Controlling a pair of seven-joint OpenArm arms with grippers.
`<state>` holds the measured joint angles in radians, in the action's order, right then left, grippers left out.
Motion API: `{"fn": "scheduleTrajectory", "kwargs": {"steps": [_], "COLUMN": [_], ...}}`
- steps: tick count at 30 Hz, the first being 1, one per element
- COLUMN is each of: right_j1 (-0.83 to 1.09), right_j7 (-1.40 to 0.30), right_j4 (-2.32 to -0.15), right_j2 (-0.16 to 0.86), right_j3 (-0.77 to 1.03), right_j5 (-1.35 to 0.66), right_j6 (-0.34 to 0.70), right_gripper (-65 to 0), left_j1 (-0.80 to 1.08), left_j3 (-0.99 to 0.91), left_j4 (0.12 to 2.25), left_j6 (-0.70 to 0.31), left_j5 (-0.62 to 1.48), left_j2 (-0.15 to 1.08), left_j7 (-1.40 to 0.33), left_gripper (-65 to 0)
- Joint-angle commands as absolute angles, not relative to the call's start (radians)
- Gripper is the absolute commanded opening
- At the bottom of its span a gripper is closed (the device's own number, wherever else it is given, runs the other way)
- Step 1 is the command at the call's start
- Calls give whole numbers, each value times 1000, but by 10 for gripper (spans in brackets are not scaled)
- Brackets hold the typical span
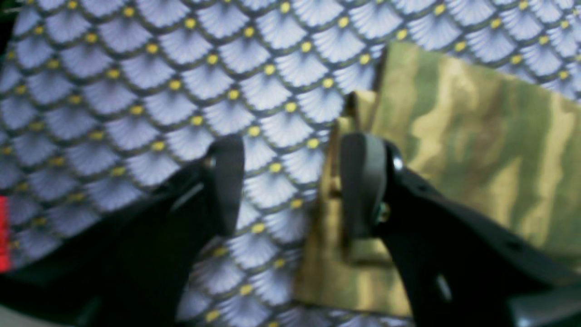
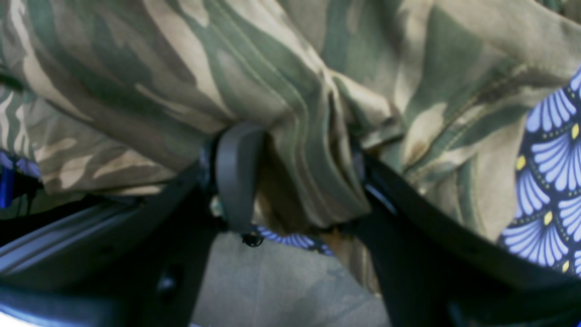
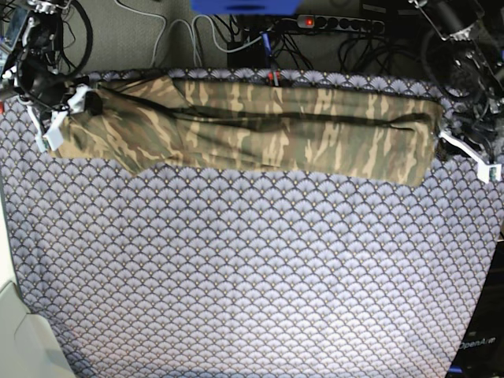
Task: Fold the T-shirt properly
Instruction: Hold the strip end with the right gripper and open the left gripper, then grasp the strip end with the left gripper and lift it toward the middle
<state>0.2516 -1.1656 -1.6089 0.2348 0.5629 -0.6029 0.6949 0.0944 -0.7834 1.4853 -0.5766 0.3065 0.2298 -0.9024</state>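
The T-shirt (image 3: 260,130) is laid long from nine to three; its nine-o'clock end seems bunched between the right gripper's (image 2: 295,177) jaws, while the left gripper (image 1: 290,181) is spread beside its three-o'clock corner.

One piece of lettering shows: faint pale print at the lower right corner of the base view, on a dark surface (image 3: 479,346) beside the patterned cloth (image 3: 252,276). It seems to begin "OpenAr", but the rest is too small and dim to make out. Neither wrist view carries any text, label, brand, number or sign.
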Motion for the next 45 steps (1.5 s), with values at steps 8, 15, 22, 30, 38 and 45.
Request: {"fn": "scheduleTrajectory", "kwargs": {"steps": [8, 15, 22, 30, 38, 45], "right_j1": [251, 251, 249, 246, 239, 225], "right_j7": [-1158, -1158, -1158, -1159, -1158, -1164], "right_j4": [-1621, -1621, -1621, -1621, -1621, -1621], "right_j2": [248, 248, 248, 248, 246, 246], "right_j3": [568, 567, 567, 567, 568, 568], "right_j5": [-604, -604, -604, -604, -604, -604], "right_j6": [698, 698, 698, 698, 698, 698], "right_gripper": [-370, -370, -370, -370, -370, -370], "left_j1": [70, 70, 70, 85, 117, 113], "left_j3": [-786, -789, -794, -785, -746, -746], "left_j4": [1498, 1408, 1371, 1369, 1369, 1368], "left_j6": [-573, -567, -567, -572, -573, -573], "left_j5": [352, 352, 295, 240, 245, 248], "left_j2": [202, 196, 189, 165, 124, 105], "left_j7": [-886, -875, -875, -886, -886, -888], "left_gripper": [-318, -318, -318, -318, -322, -528]}}
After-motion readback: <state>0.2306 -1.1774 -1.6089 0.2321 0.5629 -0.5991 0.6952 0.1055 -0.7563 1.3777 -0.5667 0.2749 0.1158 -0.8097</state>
